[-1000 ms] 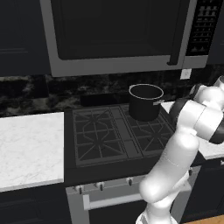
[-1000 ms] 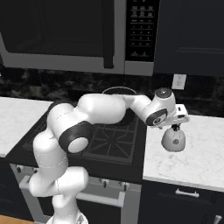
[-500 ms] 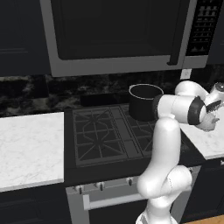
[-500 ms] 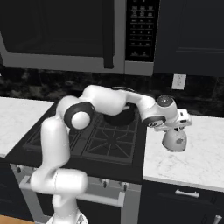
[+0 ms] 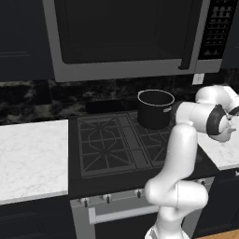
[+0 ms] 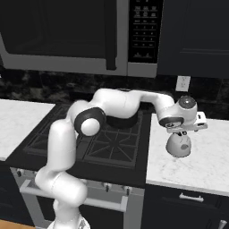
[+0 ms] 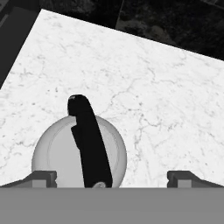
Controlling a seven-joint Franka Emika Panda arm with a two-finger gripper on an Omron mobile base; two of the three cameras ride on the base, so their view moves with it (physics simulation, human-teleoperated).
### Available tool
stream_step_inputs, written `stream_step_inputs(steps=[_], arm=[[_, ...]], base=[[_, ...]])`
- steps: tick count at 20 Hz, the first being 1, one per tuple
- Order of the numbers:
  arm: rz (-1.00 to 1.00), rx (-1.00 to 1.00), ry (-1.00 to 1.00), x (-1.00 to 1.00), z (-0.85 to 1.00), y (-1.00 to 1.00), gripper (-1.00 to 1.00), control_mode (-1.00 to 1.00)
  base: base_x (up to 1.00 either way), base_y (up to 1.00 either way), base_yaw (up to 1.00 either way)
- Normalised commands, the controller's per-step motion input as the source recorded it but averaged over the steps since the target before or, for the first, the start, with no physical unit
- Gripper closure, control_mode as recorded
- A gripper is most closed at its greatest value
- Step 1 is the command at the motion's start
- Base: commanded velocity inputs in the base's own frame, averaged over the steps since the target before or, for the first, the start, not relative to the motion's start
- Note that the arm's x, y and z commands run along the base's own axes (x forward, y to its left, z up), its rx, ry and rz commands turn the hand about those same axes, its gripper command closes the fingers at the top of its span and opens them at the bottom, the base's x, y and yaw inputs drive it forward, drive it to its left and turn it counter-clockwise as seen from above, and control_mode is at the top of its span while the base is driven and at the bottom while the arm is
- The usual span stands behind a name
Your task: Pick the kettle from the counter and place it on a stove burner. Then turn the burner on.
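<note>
The kettle point(image 6: 180, 146), a small silvery dome with a black handle point(image 7: 89, 140) on top, stands on the white marble counter point(image 6: 203, 163) just right of the cooktop. My gripper point(image 6: 181, 133) hangs directly above it, open, with the fingers pointing down. In the hand view the kettle point(image 7: 61, 153) sits low and left of centre. The gripper point(image 7: 111, 178) stands wide, and its left fingertip point(image 7: 41, 177) is over the kettle's left edge. Nothing is held. The near-left stove burner point(image 5: 100, 158) with its star-shaped grate is bare.
A tall black pot point(image 5: 155, 108) stands on the back-right burner. A microwave point(image 5: 126, 37) hangs over the black cooktop point(image 5: 88, 135). The speckled black backsplash point(image 7: 170, 22) runs behind the counter. More white counter point(image 5: 28, 158) lies left of the stove.
The arm has stretched further right and the hand has come down a little, staying above the kettle. The kettle has turned and shifted slightly.
</note>
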Motion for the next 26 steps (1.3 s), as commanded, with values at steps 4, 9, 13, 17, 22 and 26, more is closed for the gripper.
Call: stream_step_inputs(steps=[4, 9, 13, 17, 22, 26], arm=[[0.0, 0.0, 0.0, 0.01, -0.03, 0.0, -1.0, -1.0], [0.0, 0.0, 0.0, 0.07, -0.23, 0.0, -1.0, -1.0], [0.0, 0.0, 0.0, 0.21, -0.33, 0.0, -1.0, -1.0], [0.0, 0.0, 0.0, 0.27, -0.3, 0.05, 1.0, -1.0], [0.0, 0.0, 0.0, 0.0, -0.01, 0.0, 1.0, -1.0], [0.0, 0.0, -0.01, -0.01, 0.0, 0.0, 1.0, -1.0]], base=[[0.0, 0.0, 0.0], [0.0, 0.0, 0.0], [0.0, 0.0, 0.0], [0.0, 0.0, 0.0], [0.0, 0.0, 0.0], [0.0, 0.0, 0.0]])
